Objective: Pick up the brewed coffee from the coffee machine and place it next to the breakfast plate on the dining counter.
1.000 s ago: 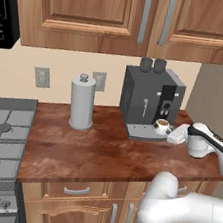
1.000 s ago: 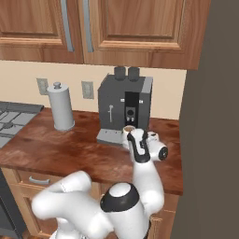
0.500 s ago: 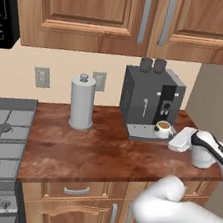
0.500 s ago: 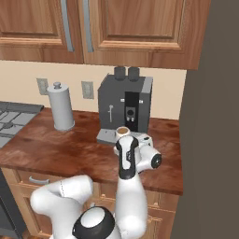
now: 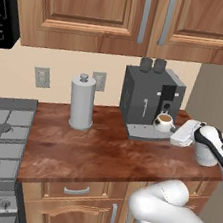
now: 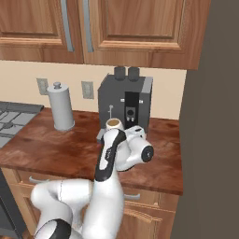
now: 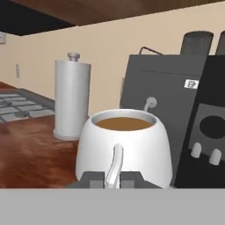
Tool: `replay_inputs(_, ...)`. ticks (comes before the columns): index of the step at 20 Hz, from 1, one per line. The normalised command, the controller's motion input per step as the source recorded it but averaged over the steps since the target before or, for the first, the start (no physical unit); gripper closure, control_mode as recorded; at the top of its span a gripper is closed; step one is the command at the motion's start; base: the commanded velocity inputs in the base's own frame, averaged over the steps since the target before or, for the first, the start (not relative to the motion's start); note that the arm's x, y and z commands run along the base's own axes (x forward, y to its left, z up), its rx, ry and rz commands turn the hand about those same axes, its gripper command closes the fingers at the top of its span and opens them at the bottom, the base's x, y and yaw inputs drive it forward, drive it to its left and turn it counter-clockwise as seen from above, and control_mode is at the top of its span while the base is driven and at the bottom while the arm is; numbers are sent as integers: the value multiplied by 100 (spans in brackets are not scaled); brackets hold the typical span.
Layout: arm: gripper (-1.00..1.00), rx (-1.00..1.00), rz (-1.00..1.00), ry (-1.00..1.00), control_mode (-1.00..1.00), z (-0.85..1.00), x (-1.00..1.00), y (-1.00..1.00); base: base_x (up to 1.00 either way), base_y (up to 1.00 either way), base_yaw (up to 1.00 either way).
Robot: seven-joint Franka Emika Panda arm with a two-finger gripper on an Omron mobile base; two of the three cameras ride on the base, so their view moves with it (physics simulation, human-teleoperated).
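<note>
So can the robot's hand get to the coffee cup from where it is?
Yes, it already holds it. The end effector is level with the cup and right in front of it, the handle facing between its fingertips. Nothing stands between them; the coffee machine is behind the cup.

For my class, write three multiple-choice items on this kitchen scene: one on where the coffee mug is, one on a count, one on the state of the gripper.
1. Where is the mug?
A. in front of the coffee machine
B. on the stove
C. inside a cabinet

2. How many black knobs top the coffee machine?
A. one
B. two
C. four

3. How does the gripper stand?
A. clamped on the paper towel holder
B. resting on the stove
C. fingers either side of the mug's handle, mug lifted off the tray

Answers:
1 A, the gripper holds it there.
2 B, two show on top.
3 C, the hand view shows the handle between the fingertips.
</note>
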Motion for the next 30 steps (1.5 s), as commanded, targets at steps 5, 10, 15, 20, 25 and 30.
replay_inputs(5,100,0,16,5,-100,53,-71,33,0,0,0)
replay_inputs(10,100,-2,21,1,-100,38,-79,35,0,0,0)
replay_inputs(15,100,-1,19,0,-100,39,-66,30,0,0,0)
replay_inputs(20,100,0,16,0,-100,34,-48,26,0,0,0)
replay_inputs(25,100,0,14,1,-100,27,-45,28,0,0,0)
replay_inputs(30,100,-3,10,1,100,16,-28,27,-19,14,8)
